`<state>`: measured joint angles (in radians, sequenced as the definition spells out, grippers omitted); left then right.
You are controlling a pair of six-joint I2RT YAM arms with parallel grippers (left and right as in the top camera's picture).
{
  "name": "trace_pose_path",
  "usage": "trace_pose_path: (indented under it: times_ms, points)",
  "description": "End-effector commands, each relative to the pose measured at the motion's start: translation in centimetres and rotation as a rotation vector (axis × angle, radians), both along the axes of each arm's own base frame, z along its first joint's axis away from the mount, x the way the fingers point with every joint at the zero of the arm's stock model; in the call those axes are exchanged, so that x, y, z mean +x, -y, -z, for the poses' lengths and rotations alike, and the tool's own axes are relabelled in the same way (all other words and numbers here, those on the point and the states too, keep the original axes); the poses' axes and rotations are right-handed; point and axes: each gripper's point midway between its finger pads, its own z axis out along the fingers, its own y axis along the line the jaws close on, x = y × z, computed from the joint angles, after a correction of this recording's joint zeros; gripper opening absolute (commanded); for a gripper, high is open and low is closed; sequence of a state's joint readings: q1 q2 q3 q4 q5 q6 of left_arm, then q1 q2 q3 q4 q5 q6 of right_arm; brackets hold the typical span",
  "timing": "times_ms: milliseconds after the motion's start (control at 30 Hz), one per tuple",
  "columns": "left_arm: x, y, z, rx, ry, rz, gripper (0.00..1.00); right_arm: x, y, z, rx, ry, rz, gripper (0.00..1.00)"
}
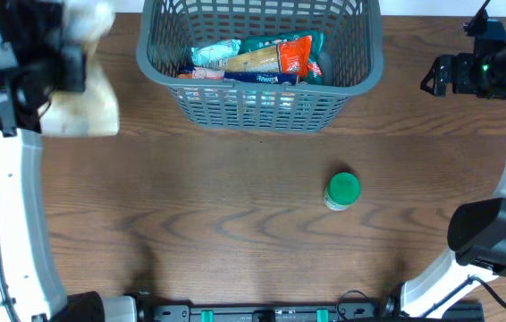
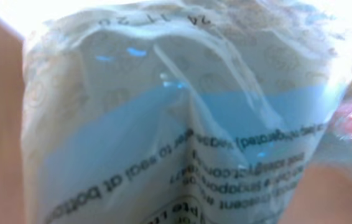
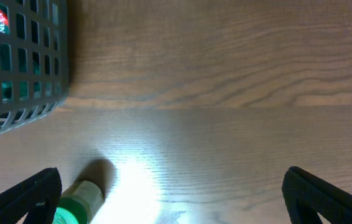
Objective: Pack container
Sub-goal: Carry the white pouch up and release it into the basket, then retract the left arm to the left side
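The container, a large dark grey slotted basket [image 1: 253, 107], stands at the back centre and holds several food packets [image 1: 262, 61]. Its corner shows in the right wrist view [image 3: 20, 74]. My left gripper [image 1: 70, 58] is left of the basket, shut on a pale plastic bag with a blue band [image 1: 83, 107]. The bag fills the left wrist view [image 2: 176, 124] and hides the fingers. My right gripper [image 1: 436, 76] is right of the basket. It is open and empty [image 3: 173, 199] above the bare table.
A small green-lidded jar [image 1: 342, 190] lies on the wooden table in front of the basket, towards the right. It shows at the lower left of the right wrist view [image 3: 76, 202], beside the left finger. Arm bases stand at both front corners.
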<state>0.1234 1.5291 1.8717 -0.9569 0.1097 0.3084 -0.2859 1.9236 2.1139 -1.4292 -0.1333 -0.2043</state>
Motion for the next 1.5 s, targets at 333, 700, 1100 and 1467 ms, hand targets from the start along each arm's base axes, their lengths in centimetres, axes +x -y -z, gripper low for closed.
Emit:
trace_pose_path:
  times_ms: [333,700,1100,1467]
  points:
    - [10.9,19.0,-3.6,0.390,0.396,0.629,0.06,-1.0,-0.4,0.1,0.011,-0.034,-0.019,0.99]
    - [15.5,25.4,13.5,0.510,0.130,0.854,0.06,-2.1,-0.7,0.4,0.025,-0.081,-0.019,0.99]
    - [14.5,25.1,13.5,0.502,0.078,0.804,0.99,-2.1,-0.7,0.4,0.025,-0.081,-0.019,0.99]
    - [7.7,16.1,-1.2,0.295,0.181,0.414,0.99,3.8,0.2,-3.3,0.038,0.204,0.068,0.99]
